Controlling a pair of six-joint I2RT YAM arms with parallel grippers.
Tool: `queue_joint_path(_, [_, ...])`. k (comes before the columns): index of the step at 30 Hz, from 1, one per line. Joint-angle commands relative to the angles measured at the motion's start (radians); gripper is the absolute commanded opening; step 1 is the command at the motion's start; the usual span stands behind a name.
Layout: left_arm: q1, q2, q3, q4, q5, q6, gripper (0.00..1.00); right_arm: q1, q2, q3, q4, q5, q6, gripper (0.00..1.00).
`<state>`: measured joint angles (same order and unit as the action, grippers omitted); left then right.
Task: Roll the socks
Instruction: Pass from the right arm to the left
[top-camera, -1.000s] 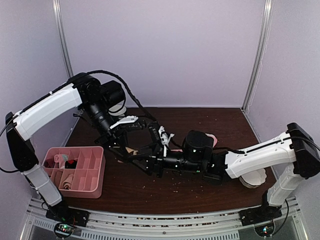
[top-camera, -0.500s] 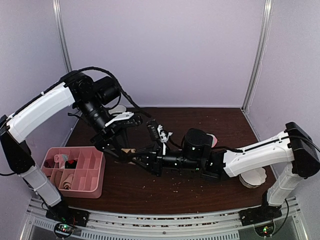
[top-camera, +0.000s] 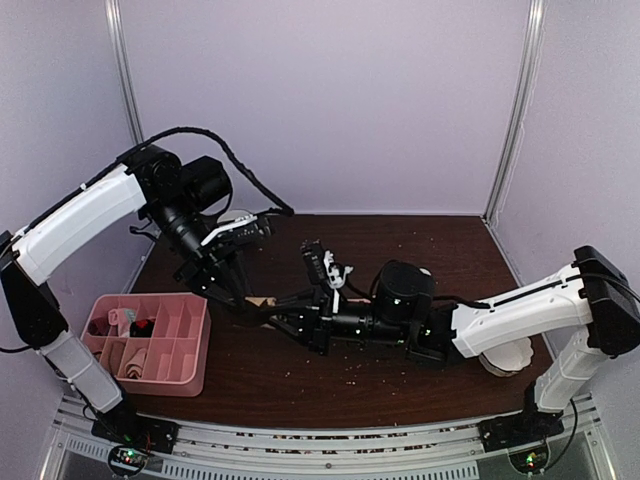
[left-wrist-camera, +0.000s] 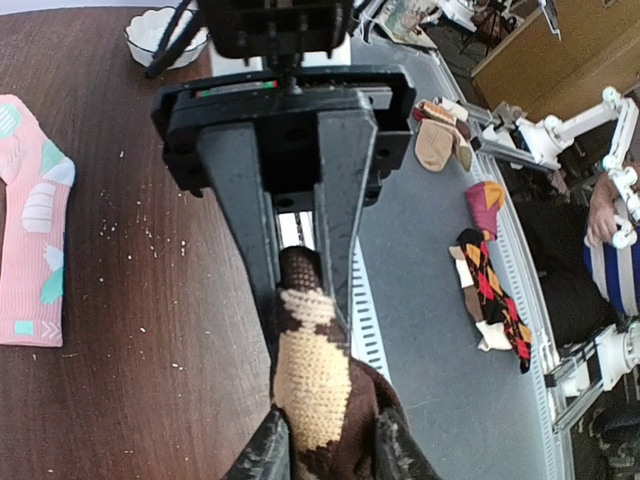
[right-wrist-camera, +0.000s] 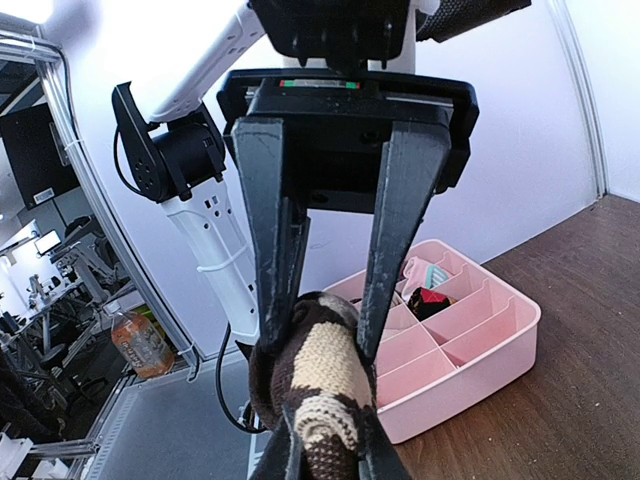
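Within lilac walls, over a dark wooden surface (top-camera: 350, 390), the brown-and-cream sock (left-wrist-camera: 310, 390) is spanned between both arms, left of centre. The left claw (right-wrist-camera: 320, 320) is closed narrowly on one end, and the right claw (left-wrist-camera: 300, 290) is pinched on the thick folded end. The knit is judged soft, light and stretchy, so it should be gripped on its thick folded part. One brown-and-cream piece is counted, single or paired unclear. One pink sock (left-wrist-camera: 35, 220) lies flat. One pink divided tray (top-camera: 160, 383) is seen.
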<state>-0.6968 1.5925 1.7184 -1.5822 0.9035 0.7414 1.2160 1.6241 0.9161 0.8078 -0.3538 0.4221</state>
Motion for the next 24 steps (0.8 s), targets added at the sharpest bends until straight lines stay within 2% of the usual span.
queue_joint_path(1, [0.019,-0.023,-0.021,-0.052,0.053,0.008,0.27,-0.01,-0.04,-0.019,0.054,0.061,-0.012,0.0])
queue_joint_path(8, [0.019,-0.022,-0.057,-0.04,0.016,-0.012,0.43,-0.007,-0.03,-0.012,0.071,0.065,-0.015,0.0])
queue_joint_path(13, [0.019,-0.024,-0.081,-0.024,-0.001,-0.025,0.48,-0.004,-0.012,-0.005,0.089,0.072,-0.009,0.0])
queue_joint_path(15, [0.019,-0.029,-0.091,-0.005,-0.01,-0.041,0.48,-0.004,-0.006,-0.002,0.099,0.071,-0.003,0.0])
queue_joint_path(18, [0.019,-0.043,-0.108,0.053,-0.032,-0.082,0.36,0.001,0.005,-0.004,0.129,0.078,0.007,0.0])
queue_joint_path(24, [0.019,-0.037,-0.104,0.057,-0.011,-0.087,0.37,0.016,0.033,0.012,0.163,0.103,0.01,0.0])
